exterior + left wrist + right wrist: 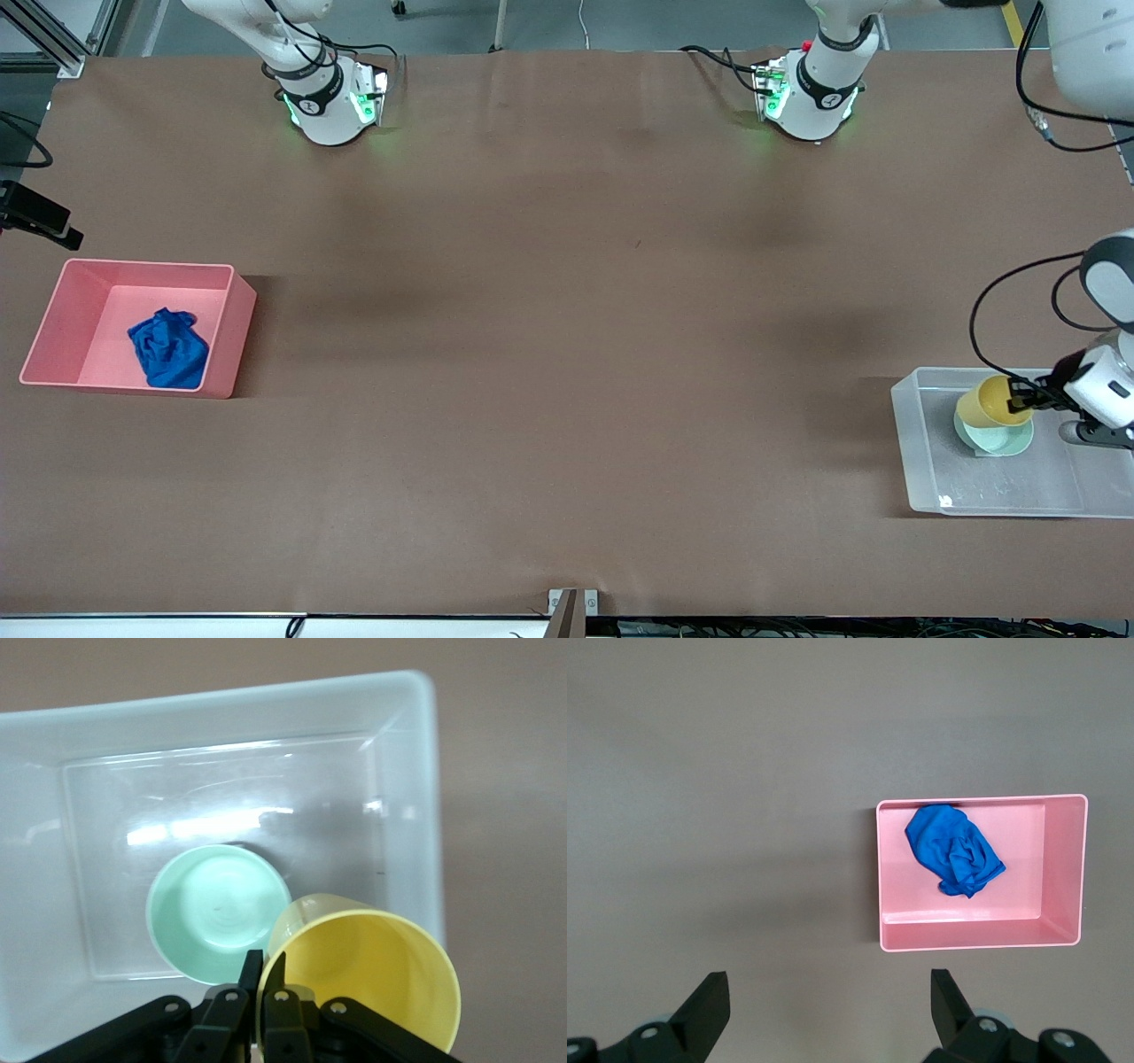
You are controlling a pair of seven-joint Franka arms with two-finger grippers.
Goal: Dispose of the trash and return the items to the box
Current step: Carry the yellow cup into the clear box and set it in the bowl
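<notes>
Left arm: reaches down from its base at the upper edge to the surface's left-arm end, wrist white. Left gripper (1026, 396): fingers (251, 973) pinched nearly together, apparently clamping a thin rim. Right arm: only partly in front view. Right gripper (824, 1014): held high, fingers (950, 997) spread wide, holding nothing.

Blue cloth wad (168, 348), crumpled, lies in pink bin (53, 319) at right arm's end. Clear frosted box (921, 461) at left arm's end holds mint bowl (997, 438), upright. Yellow cup (988, 401) tilted over bowl, prob. not resting on it.
</notes>
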